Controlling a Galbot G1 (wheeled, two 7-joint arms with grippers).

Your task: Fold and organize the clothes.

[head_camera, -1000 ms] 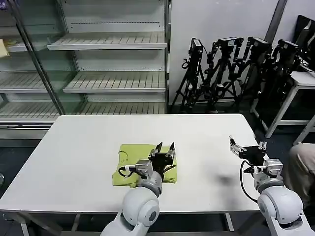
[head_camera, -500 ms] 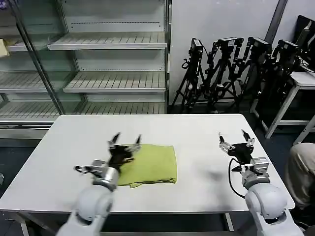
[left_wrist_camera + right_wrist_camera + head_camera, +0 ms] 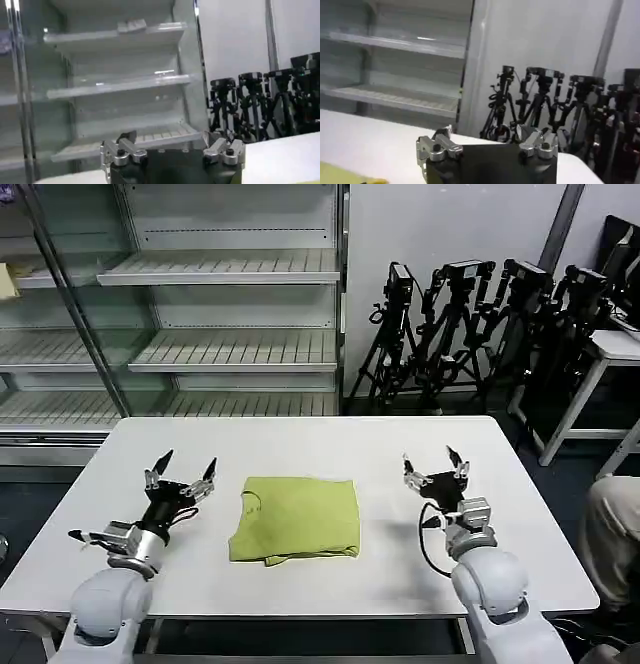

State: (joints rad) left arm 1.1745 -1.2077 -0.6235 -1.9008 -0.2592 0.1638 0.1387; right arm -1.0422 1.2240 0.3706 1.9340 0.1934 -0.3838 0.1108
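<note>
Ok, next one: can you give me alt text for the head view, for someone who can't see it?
A lime yellow-green soft-fabric shirt lies folded into a compact rectangle near the middle of a white rectangular table. The left gripper and the right gripper hover open on either side of it, neither touching it. Empty metal shelving and black camera tripods stand behind the table.

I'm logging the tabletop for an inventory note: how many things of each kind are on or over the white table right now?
Green folded shirt: 1
Grippers over the table, open: 2, the left gripper and the right gripper
Total: 3, on the white table
</note>
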